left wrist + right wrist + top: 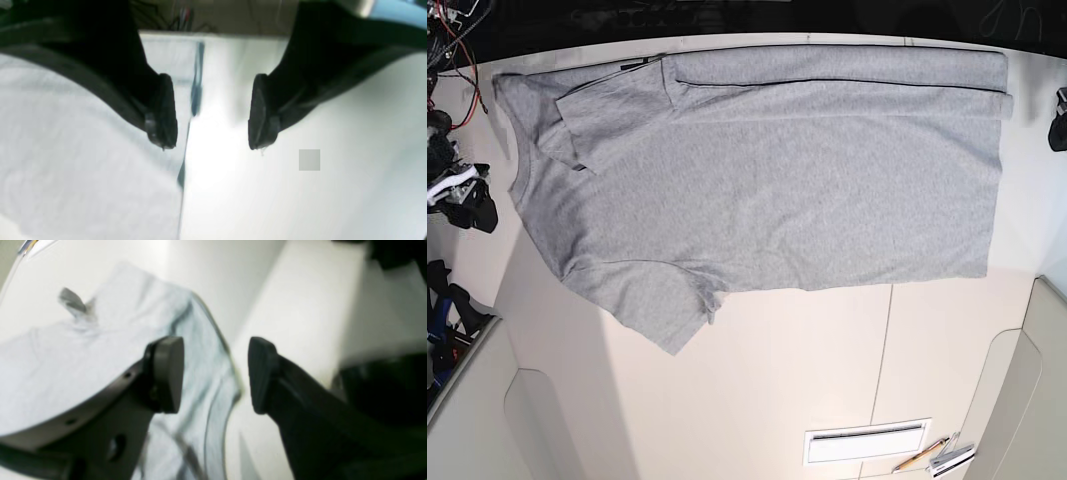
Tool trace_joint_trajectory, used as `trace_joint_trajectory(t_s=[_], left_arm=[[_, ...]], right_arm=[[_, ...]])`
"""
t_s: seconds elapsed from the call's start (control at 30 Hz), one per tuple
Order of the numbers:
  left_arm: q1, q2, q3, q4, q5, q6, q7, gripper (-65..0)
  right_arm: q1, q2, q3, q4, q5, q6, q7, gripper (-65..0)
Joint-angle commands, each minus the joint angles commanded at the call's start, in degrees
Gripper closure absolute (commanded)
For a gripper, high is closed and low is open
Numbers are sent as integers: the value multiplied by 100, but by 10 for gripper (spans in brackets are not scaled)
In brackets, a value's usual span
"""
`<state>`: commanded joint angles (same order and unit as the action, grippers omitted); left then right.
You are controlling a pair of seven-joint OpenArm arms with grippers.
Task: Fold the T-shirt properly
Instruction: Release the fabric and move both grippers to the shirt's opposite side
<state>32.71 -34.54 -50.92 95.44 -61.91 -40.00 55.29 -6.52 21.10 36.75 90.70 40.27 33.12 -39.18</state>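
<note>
The heather-grey T-shirt (767, 170) lies flat on the white table (757, 390), plain side up, with the neck at the left and the hem at the right. Its far edge is folded over in a strip, and one sleeve (602, 115) is folded in. My left gripper (211, 133) is open and empty over the shirt's edge (66, 150); it shows at the right edge of the base view (1059, 118). My right gripper (215, 376) is open and empty above the ribbed collar (217, 406), at the left of the base view (465, 200).
Pens and small tools (937, 457) lie beside a white slotted panel (867, 442) at the table's near right. Cables (447, 40) hang at the far left corner. The near sleeve (662, 310) sticks out toward the front.
</note>
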Motion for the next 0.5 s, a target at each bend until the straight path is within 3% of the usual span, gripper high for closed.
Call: trace_joint_trajectory(t_s=[0.13, 0.23, 0.4, 0.5], left_arm=[[-258, -118, 103, -2, 57, 0, -118, -375], [-417, -203, 361, -4, 457, 0, -452, -377], [-890, -232, 1060, -101, 1327, 0, -1233, -377], [-1478, -280, 1554, -577, 1554, 0, -1309, -397]], right_arm=[[706, 0, -748, -367, -850, -212, 404, -307], [1353, 0, -1062, -1102, -1231, -446, 647, -307], [2420, 0, -1117, -2824, -1475, -435, 1222, -307], [2863, -4, -1119, -3633, -1613, -420, 1392, -307]])
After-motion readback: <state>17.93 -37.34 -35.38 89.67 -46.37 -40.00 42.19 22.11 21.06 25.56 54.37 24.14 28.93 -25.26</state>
